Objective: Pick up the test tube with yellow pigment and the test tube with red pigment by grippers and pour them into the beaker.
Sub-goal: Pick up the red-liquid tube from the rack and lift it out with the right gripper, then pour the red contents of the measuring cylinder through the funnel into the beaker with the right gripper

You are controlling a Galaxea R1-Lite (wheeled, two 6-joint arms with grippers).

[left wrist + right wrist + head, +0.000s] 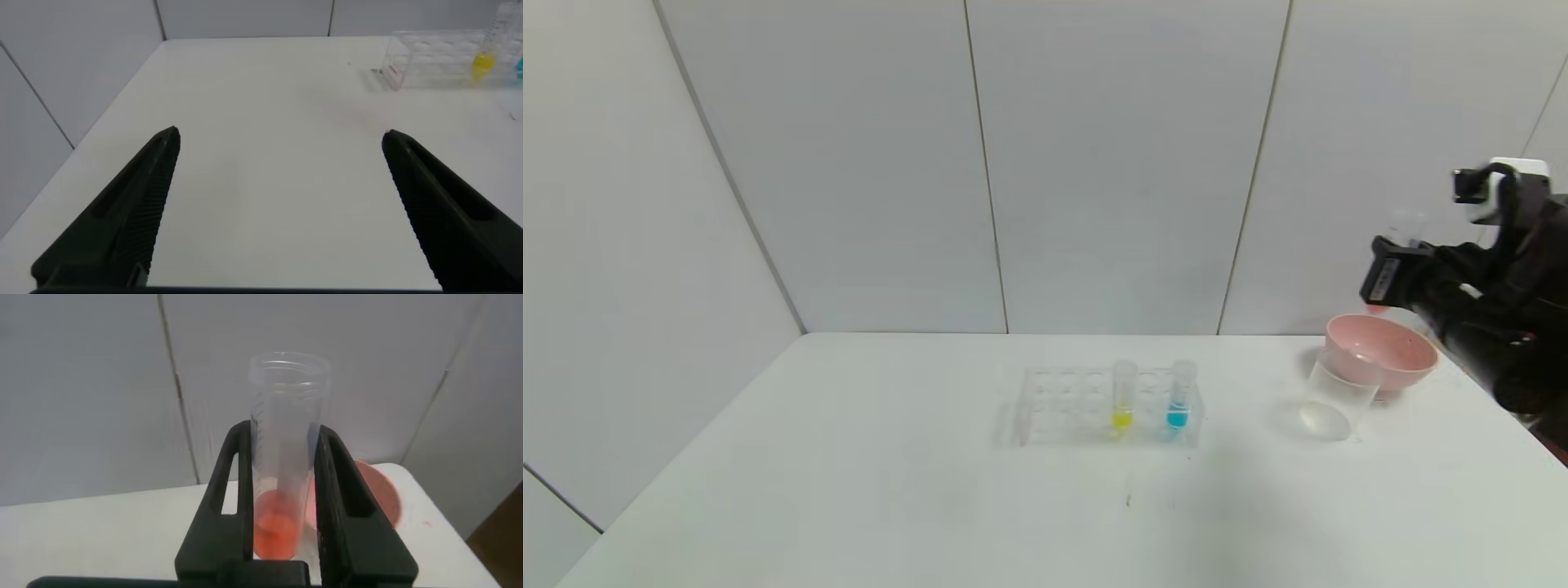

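The right claw hangs in the air at the right edge of the scene, above and in front of the pink bowl. Its two fingers are clamped on the red tube, which stands nearly upright between them; the wrist view shows a little orange-red liquid pooled at the tube's round bottom, with the open mouth above the finger tops. In the head view the clear upper part of that tube sticks up above the black claw, and a bit of red shows just under it.

The beaker stands on the white tabletop, touching or just in front of the pink bowl, on the bowl's left front side. It looks empty of colour.

Near the middle of the tabletop sits a clear rack. The yellow tube stands upright in it, and a blue tube stands upright just to its right.

The left claw is seen only from its own wrist camera. Its fingers are spread wide apart with nothing between them, above bare tabletop, well apart from the rack.
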